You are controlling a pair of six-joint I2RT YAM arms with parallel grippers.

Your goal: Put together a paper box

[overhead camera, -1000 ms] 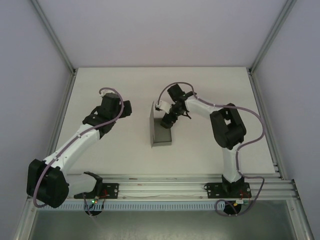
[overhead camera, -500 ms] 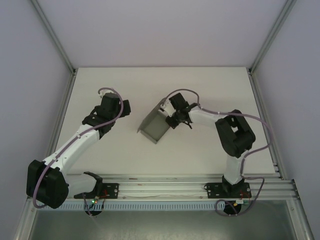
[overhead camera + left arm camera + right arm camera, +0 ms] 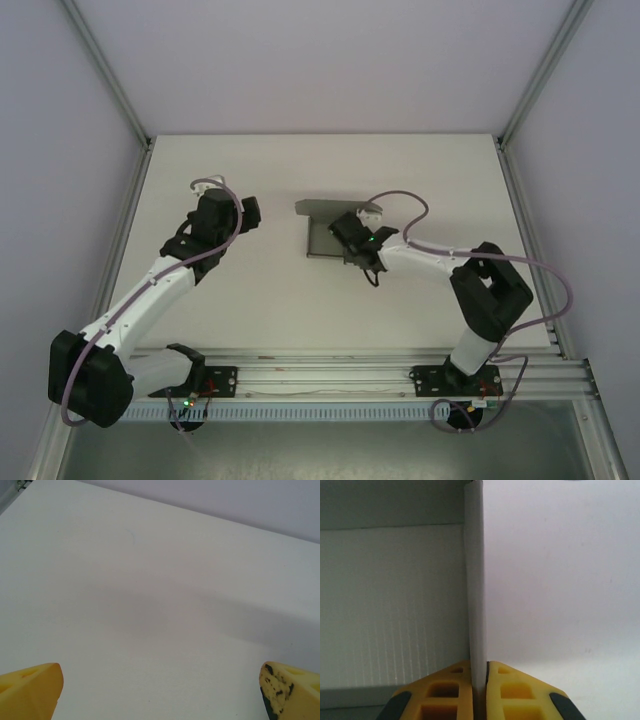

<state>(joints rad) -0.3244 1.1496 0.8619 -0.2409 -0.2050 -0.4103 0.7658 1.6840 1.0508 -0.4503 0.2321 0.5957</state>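
Pinching a wall of the one paper box [image 3: 320, 238], right jaws; left jaws spread wide.

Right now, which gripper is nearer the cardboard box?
Right. The right gripper has its fingers shut on one wall of the box. The left gripper hangs open over the table, apart from the box, off to its left.

Paper box [image 3: 322, 238] now a quarter-turn clockwise

A white table [image 3: 270, 165] carries a grey paper box [image 3: 320, 238] near its middle, its far wall upright.
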